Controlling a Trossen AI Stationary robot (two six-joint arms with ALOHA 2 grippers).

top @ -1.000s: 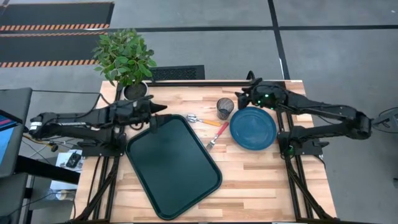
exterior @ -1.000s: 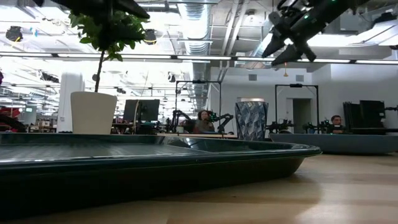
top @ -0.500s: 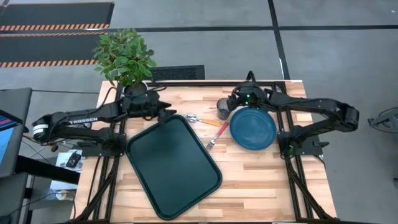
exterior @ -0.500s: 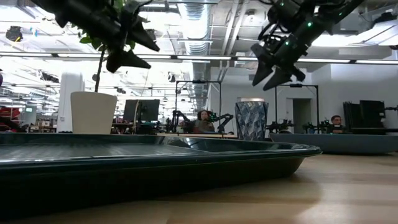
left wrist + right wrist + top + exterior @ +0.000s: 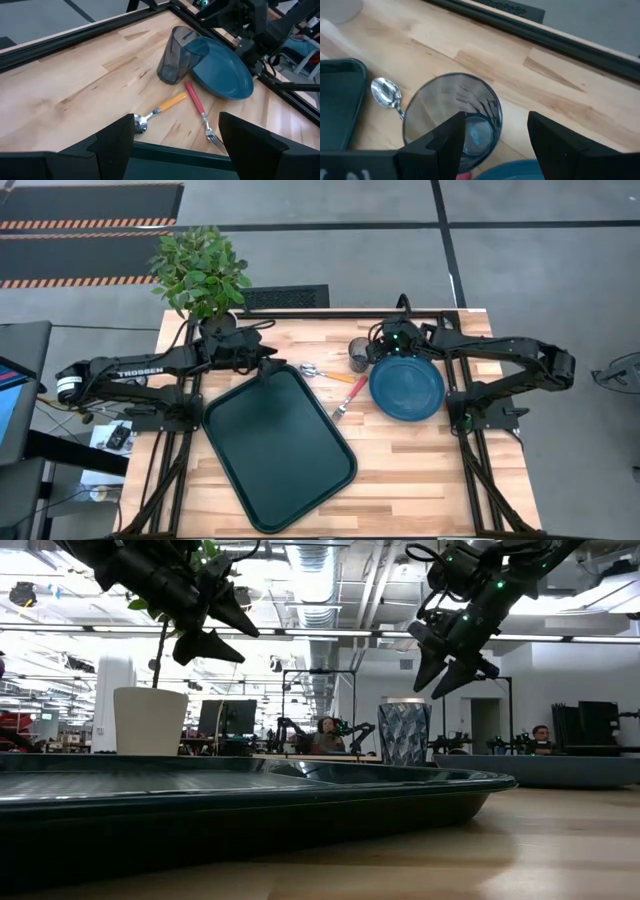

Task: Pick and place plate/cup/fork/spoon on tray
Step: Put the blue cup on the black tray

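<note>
The dark green tray (image 5: pixel 280 445) lies askew on the table's left half. Right of it are the orange-handled spoon (image 5: pixel 325 373) and the red-handled fork (image 5: pixel 347 398), both flat on the wood. The smoky-grey cup (image 5: pixel 360 353) stands upright beside the rim of the blue-teal plate (image 5: pixel 407 387). My left gripper (image 5: pixel 268 367) hovers open over the tray's far corner, facing the spoon (image 5: pixel 157 110). My right gripper (image 5: pixel 378 352) hangs open above and just right of the cup (image 5: pixel 452 117), tilted downward.
A white plant pot (image 5: pixel 218 325) stands at the table's far left corner, close behind my left arm. Bare wood lies along the near edge and right of the tray. People and equipment show in the room beyond the table.
Both grippers have come down, mostly in the first half second. My left gripper has swung toward the table's right, over the tray's far corner. My right gripper has tipped downward and moved left toward the cup. Nothing on the table has moved.
</note>
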